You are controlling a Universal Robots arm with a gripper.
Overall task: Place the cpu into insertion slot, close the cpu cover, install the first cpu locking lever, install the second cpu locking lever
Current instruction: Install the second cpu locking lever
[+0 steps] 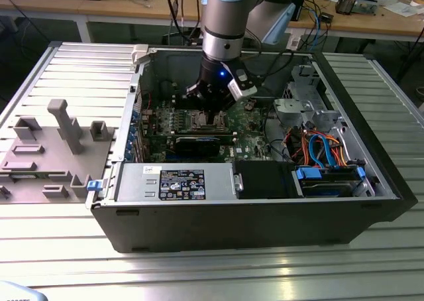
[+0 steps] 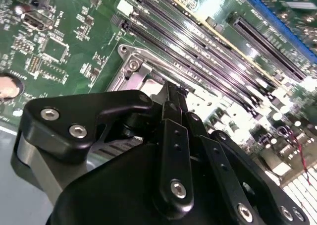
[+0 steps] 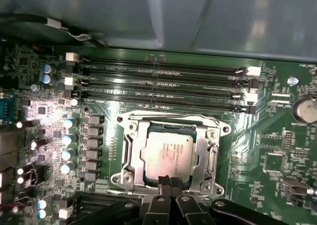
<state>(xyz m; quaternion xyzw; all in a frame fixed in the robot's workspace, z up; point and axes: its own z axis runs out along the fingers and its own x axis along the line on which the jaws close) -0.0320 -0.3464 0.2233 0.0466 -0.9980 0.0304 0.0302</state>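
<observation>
The cpu (image 3: 168, 153), a silver-topped square chip, lies flat in the insertion slot (image 3: 123, 177) on the green motherboard. The cpu cover (image 3: 132, 148), a metal frame with a window, lies down around the chip. A thin lever (image 3: 173, 119) runs along the socket edge beside the memory slots. My gripper (image 3: 169, 180) is shut, its black fingertips together right at the socket's edge, with nothing seen between them. In the second wrist view the gripper (image 2: 172, 93) points down at the socket's metal rim (image 2: 132, 65). The exterior view has the gripper (image 1: 211, 112) low inside the open computer case.
Long memory slots (image 3: 163, 86) run next to the socket. A black graphics card (image 1: 197, 144), a power supply (image 1: 175, 181) and a drive cage with orange and blue cables (image 1: 318, 148) crowd the case. A grey fixture tray (image 1: 53, 142) sits at the exterior view's left.
</observation>
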